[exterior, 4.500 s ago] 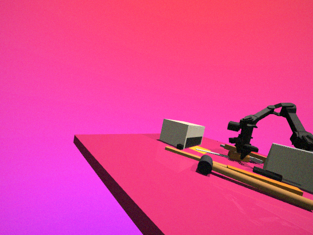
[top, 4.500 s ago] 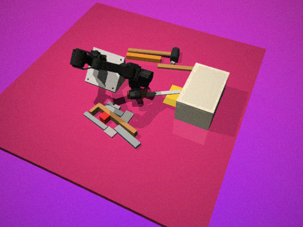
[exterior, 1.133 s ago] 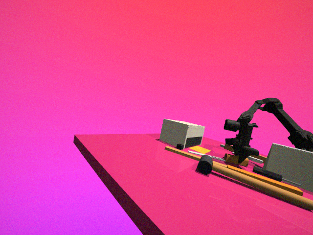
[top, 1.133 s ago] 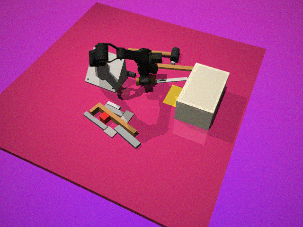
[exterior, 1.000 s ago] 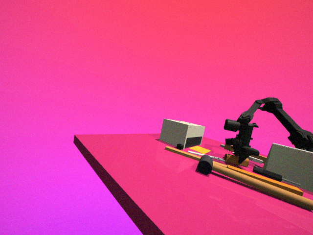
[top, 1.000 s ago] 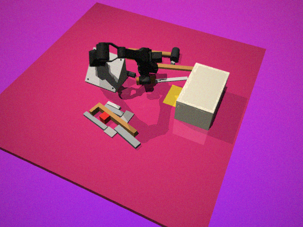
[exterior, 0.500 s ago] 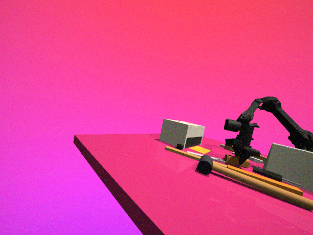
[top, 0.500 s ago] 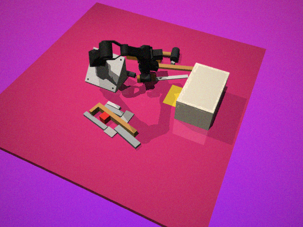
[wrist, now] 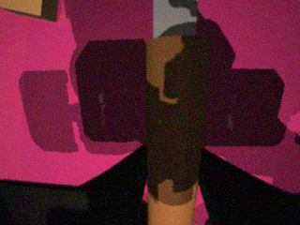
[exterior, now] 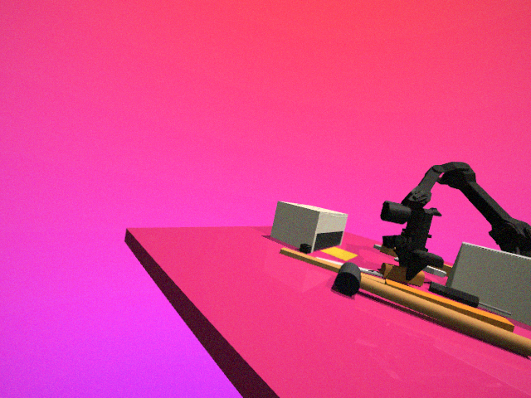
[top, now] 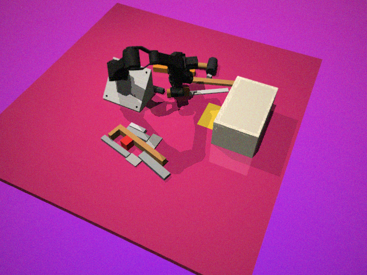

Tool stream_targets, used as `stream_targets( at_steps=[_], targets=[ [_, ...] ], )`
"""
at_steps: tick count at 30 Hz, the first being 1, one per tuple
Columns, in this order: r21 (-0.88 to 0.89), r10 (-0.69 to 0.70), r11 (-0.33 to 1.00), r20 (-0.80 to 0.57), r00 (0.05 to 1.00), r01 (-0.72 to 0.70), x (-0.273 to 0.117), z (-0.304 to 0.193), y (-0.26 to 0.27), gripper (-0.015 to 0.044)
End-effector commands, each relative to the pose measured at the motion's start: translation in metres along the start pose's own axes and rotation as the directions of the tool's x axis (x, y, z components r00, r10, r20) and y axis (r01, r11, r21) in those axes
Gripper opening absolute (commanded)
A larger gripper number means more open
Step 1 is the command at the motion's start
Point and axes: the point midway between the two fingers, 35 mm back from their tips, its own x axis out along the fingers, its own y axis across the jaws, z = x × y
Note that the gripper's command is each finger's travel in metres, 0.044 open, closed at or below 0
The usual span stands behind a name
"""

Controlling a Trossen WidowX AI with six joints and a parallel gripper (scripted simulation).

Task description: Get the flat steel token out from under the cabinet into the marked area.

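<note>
My gripper [top: 178, 92] [exterior: 412, 274] [wrist: 171, 151] is shut on the round orange-brown handle [top: 168, 93] [exterior: 387, 270] [wrist: 171, 213] of a tool with a long flat pale-grey blade [top: 207, 91] [wrist: 161, 23]. The tool is low over the table, its blade toward the cabinet [top: 246, 103] [exterior: 295, 222]; I cannot tell if it touches the table. The blade's tip is outside the cabinet, beyond the yellow marked area [top: 206, 115] [exterior: 339, 254]. The cabinet's dark low opening [exterior: 329, 240] faces that area. The steel token is not visible in any view.
A hammer [top: 212, 65] [exterior: 347, 278] and a long wooden strip [top: 213, 81] [exterior: 295, 254] lie beside the tool. A black-handled tool [top: 159, 89] [exterior: 453, 293] lies near the arm's base. A wooden L-shaped piece [top: 142, 143], a red cube [top: 127, 142] and several grey pieces lie on the other side.
</note>
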Motion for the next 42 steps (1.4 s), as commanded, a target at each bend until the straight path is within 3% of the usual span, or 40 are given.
stream_targets(
  at_steps=[1, 42],
  targets=[
    [-0.003, 0.004, 1.0, 0.004, 1.0, -0.004, -0.001, 0.004, 0.007, 0.0],
    [-0.002, 0.006, 1.0, 0.006, 1.0, -0.006, -0.002, 0.023, 0.049, 0.0]
  ],
)
